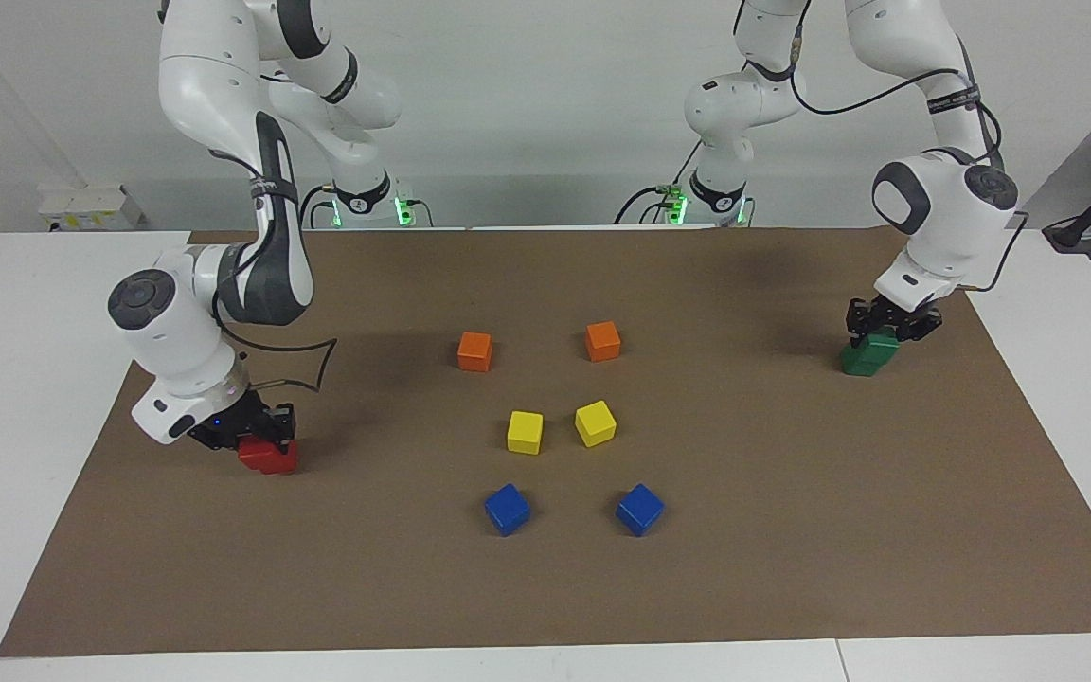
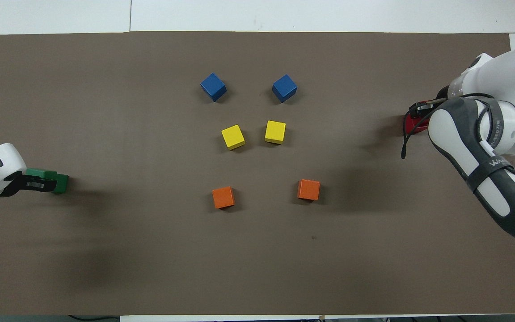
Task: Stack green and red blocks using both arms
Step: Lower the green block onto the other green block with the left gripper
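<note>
My left gripper (image 1: 889, 332) is at the left arm's end of the mat, shut on a dark green block (image 1: 883, 345). That block sits slightly askew on the second green block (image 1: 858, 363), which rests on the mat. In the overhead view the left gripper (image 2: 38, 183) covers part of the green blocks (image 2: 61, 183). My right gripper (image 1: 257, 438) is at the right arm's end, shut on a red block (image 1: 252, 451). That block lies partly over the second red block (image 1: 278, 462). In the overhead view the right arm hides most of the red blocks (image 2: 411, 124).
In the middle of the brown mat (image 1: 792, 530) stand two orange cubes (image 1: 474, 351) (image 1: 603, 341), nearest the robots. Two yellow cubes (image 1: 525, 432) (image 1: 595, 422) are farther out, and two blue cubes (image 1: 507, 509) (image 1: 639, 509) are farthest.
</note>
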